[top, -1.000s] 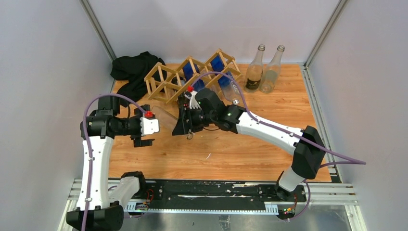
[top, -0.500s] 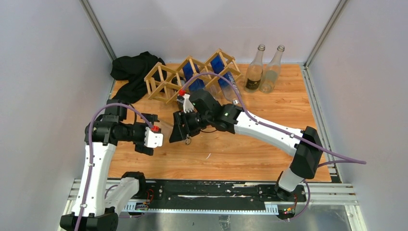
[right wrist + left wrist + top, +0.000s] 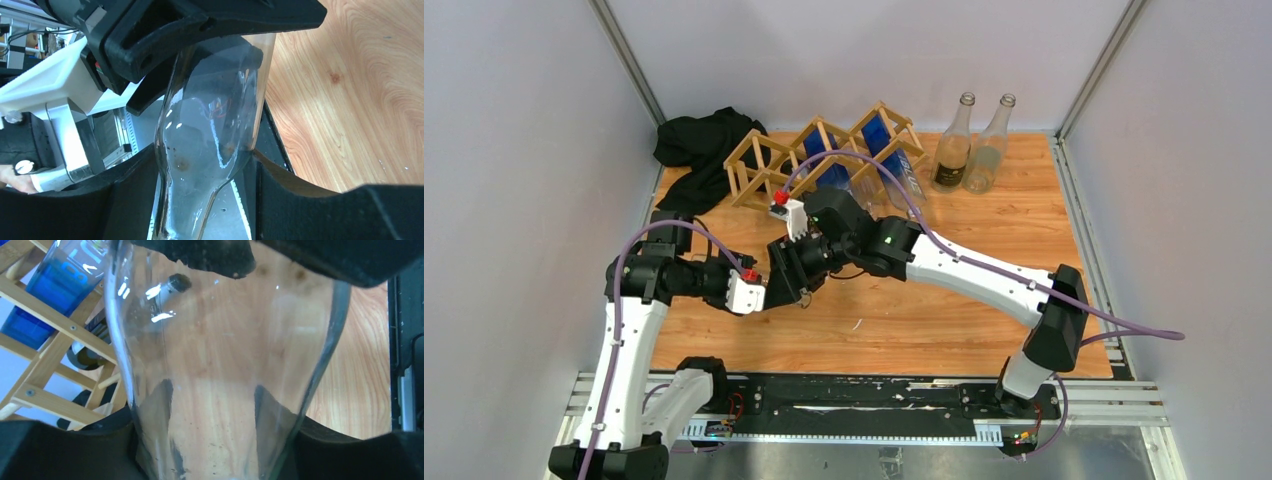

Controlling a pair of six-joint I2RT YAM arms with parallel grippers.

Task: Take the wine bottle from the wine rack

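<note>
The top camera looks down from behind; both wrist cameras sit close on the wine bottle [image 3: 215,365].

Wine bottle [image 3: 220,365] clear glass; wine rack [image 3: 50,316] pale wood; cloth [image 3: 704,140] black.

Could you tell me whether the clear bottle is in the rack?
Out: left hand and right hand grip the bottle, apart from the wine rack.

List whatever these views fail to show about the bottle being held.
Top view: the clear bottle is almost wholly covered by the left gripper and right gripper.
Right wrist view: its neck runs off the bottom edge, so the mouth is unseen.
Left wrist view: its upper end is hidden by black gripper parts.
</note>
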